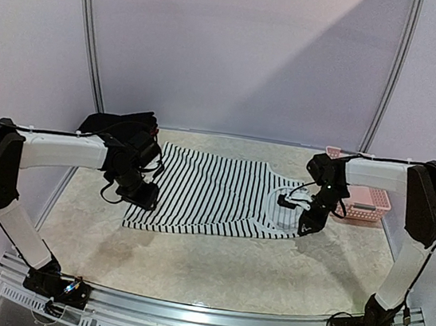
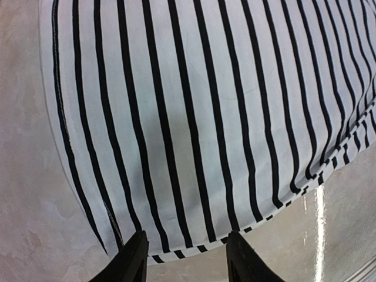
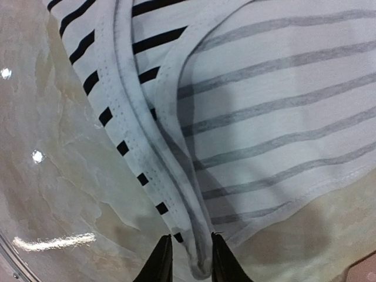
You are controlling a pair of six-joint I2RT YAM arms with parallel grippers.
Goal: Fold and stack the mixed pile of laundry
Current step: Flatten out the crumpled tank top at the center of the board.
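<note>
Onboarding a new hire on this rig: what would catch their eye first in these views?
The striped tank top, spread flat across the middle of the table, dominates. Each arm works one end: the left gripper hovers open over its hem, and the right gripper straddles a strap seam. Next come a pink basket at the far right edge and a dark garment heap at the far left.

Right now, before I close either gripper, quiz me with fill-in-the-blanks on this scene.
1. The soft cloth tank top spread on the pale table is black-and-white ___.
2. The perforated plastic basket at the table's far right is ___.
3. The left gripper sits over the top's hem, jaws ___.
4. The gripper straddling the top's shoulder strap is the ___ one.
Missing: striped; pink; open; right.
</note>
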